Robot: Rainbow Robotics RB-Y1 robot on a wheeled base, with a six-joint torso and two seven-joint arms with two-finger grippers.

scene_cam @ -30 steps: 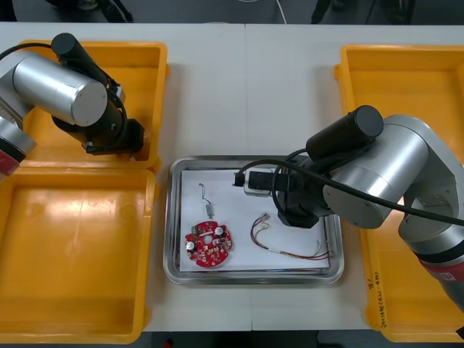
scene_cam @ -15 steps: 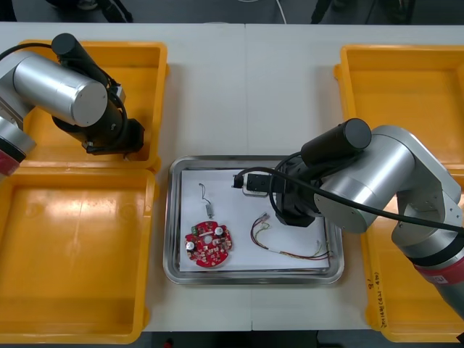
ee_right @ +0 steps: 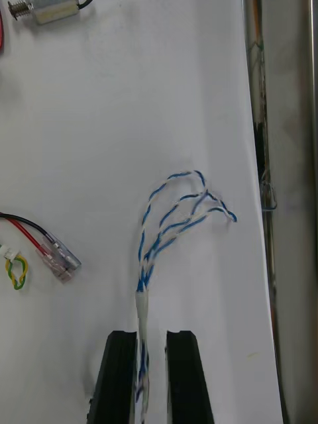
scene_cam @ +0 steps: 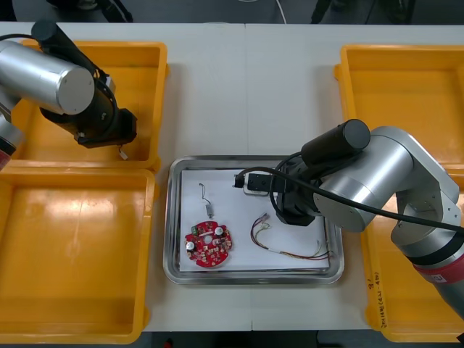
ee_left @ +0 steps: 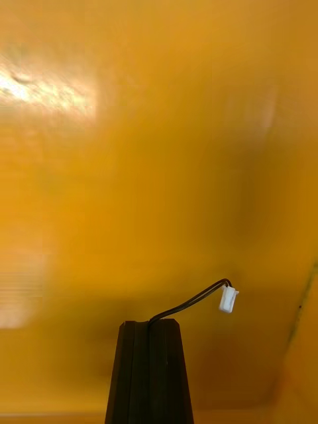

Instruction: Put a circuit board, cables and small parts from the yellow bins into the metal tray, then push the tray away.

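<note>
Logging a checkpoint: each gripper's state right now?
Left gripper: shut on the black cable, above a yellow bin.
Right gripper: opening around the twisted blue and white cable, over the metal tray.

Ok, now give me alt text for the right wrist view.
The right gripper, over the metal tray's white inside, is opening around a twisted blue and white cable whose loose strands fan out beyond its fingers. A red and yellow cable lies to one side, a small metal part farther off.
</note>
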